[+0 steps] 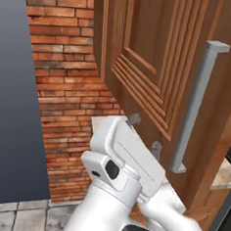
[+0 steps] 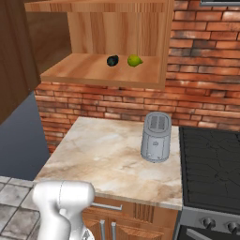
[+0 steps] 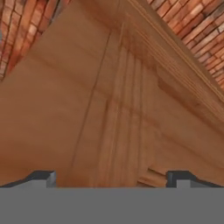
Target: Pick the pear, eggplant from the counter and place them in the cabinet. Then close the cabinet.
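The cabinet (image 2: 117,70) stands open above the counter (image 2: 103,154). On its shelf lie the dark eggplant (image 2: 112,60) and, just right of it, the yellow-green pear (image 2: 134,60). The cabinet door (image 1: 155,66) is swung out toward me, its grey bar handle (image 1: 201,104) on the right side. My gripper (image 1: 145,134) is open and empty, its fingertips (image 1: 133,120) close against the door's grooved panel, left of the handle's lower end. In the hand view the gripper (image 3: 111,179) faces the door panel (image 3: 109,109) from very near, with nothing between the jaws.
A silver toaster (image 2: 156,137) stands at the counter's right end, beside a black stove (image 2: 211,159). A brick wall (image 2: 206,70) runs behind. Wooden drawer fronts (image 2: 131,218) sit under the counter. A grey wall (image 1: 15,104) is on the left.
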{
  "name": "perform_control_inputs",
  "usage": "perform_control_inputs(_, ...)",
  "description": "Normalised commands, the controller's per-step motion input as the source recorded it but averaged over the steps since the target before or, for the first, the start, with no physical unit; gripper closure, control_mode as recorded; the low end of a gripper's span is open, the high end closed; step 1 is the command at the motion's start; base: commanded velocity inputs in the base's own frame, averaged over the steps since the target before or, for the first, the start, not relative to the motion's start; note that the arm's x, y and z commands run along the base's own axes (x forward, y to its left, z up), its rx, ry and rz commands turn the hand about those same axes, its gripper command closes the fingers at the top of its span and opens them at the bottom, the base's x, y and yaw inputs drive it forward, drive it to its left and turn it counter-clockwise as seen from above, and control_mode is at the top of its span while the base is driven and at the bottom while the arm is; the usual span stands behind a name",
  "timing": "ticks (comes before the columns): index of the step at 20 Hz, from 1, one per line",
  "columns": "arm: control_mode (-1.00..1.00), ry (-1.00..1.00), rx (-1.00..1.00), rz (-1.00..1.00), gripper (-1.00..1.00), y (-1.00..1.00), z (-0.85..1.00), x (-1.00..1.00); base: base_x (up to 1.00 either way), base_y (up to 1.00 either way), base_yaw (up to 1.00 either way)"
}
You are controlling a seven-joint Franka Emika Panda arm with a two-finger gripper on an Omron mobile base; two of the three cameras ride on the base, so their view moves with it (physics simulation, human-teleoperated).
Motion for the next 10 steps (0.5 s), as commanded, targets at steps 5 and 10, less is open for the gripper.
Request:
perform_control_inputs(5,-1.00,0.00,0.00,0.00,-1.00,-0.97,0.04,0.25,0.00,0.00,0.00)
perform_control_inputs(10,-1.00,0.00,0.00,0.06,-1.00,-0.75,0.03,0.88,0.00,0.00,0.00)
